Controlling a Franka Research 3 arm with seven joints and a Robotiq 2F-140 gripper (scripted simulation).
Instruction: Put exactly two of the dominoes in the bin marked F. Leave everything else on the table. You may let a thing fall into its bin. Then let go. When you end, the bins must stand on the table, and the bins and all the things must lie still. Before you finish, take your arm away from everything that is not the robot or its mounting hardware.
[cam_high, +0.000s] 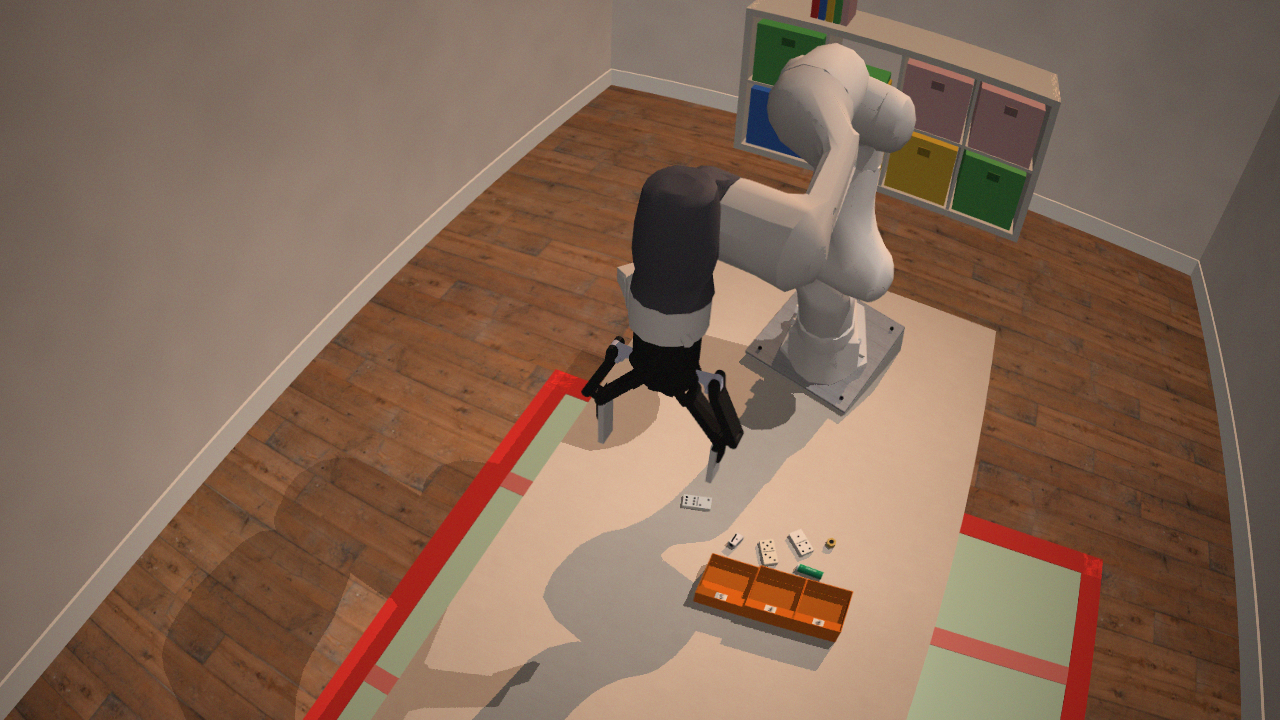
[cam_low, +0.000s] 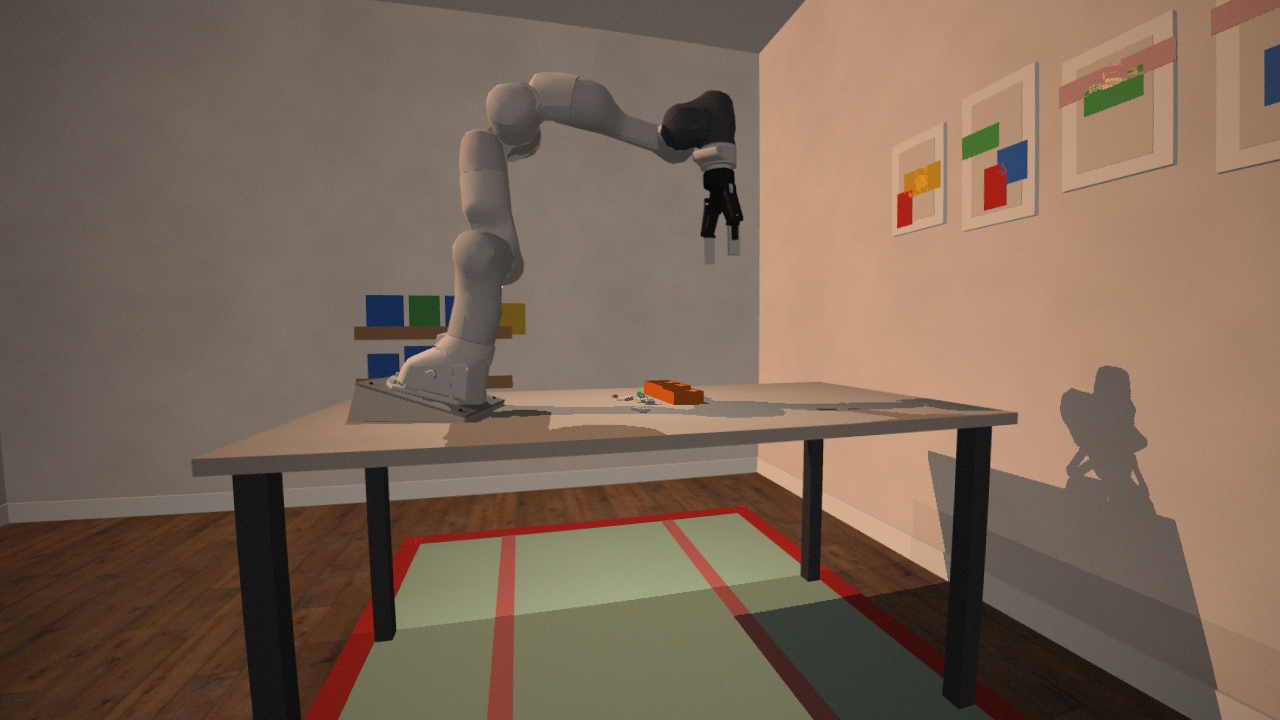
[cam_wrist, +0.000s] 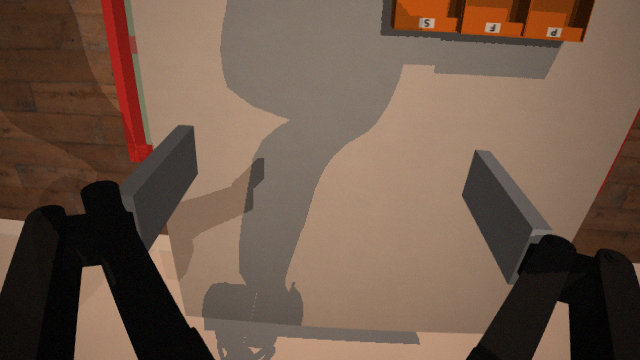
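Note:
Three white dominoes lie flat on the table: one apart (cam_high: 695, 502), and two side by side (cam_high: 768, 551) (cam_high: 799, 541) just behind the bins. A smaller white piece (cam_high: 735, 540) stands near them; I cannot tell if it is a domino. The orange row of three bins (cam_high: 771, 595) stands at the table's front and is empty. In the wrist view its labels read S (cam_wrist: 426, 22), F (cam_wrist: 492, 27) and P (cam_wrist: 553, 32), so F is the middle bin (cam_high: 774, 593). My gripper (cam_high: 659, 456) (cam_low: 721, 255) (cam_wrist: 332, 161) hangs high above the table, open wide and empty.
A small green block (cam_high: 810, 569) lies against the back of the bins. A small dark and yellow round thing (cam_high: 830, 543) lies beside the dominoes. The robot's base (cam_high: 827, 353) stands at the far end of the table.

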